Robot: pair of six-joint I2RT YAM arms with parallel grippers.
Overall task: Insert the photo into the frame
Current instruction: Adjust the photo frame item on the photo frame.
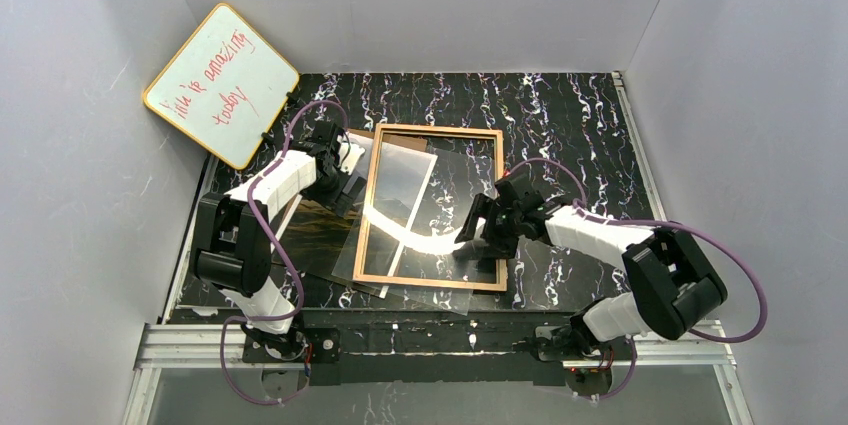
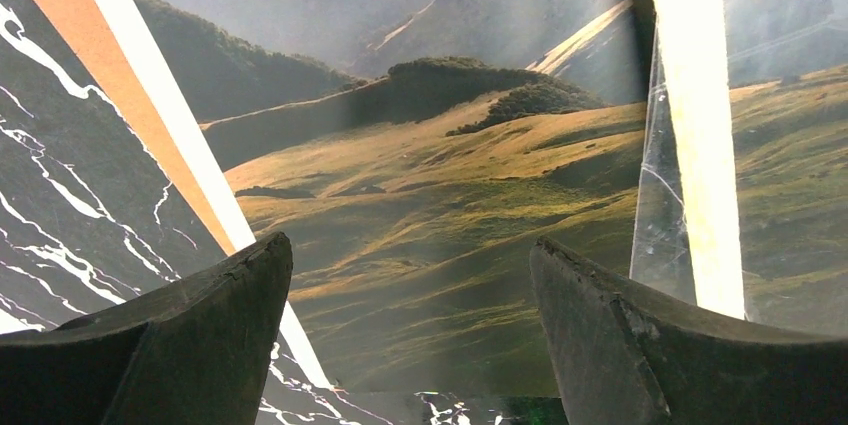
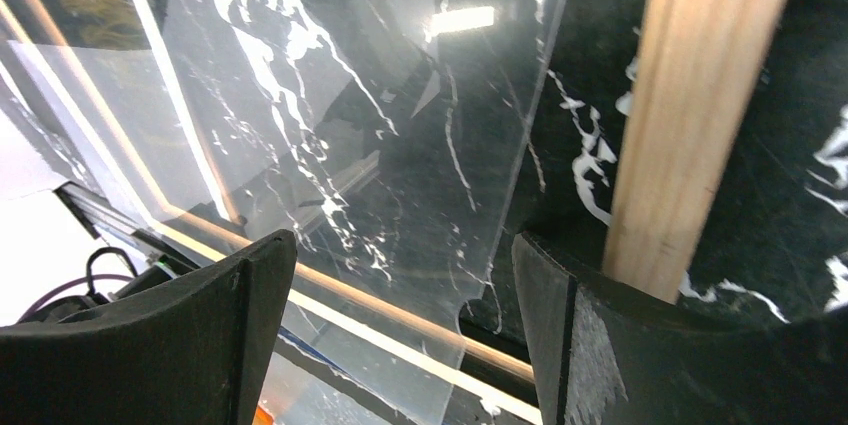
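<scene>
Two grippers are released, jaws wide apart and holding nothing. The left gripper (image 2: 410,330) hovers low over the photo (image 2: 450,205), which lies face up left of centre in the top view, overlapping the left side of the frame (image 1: 440,130). The right gripper (image 3: 400,335) hangs over the frame's lower right corner, above a clear pane (image 3: 350,145). The frame lies wood side up on the black table (image 1: 570,125), a whiteboard (image 1: 222,83) at upper left

One frame (image 1: 440,129), one photo (image 2: 450,215), one whiteboard (image 1: 222,85), one clear pane (image 3: 400,145), one marbled table (image 1: 580,115).
</scene>
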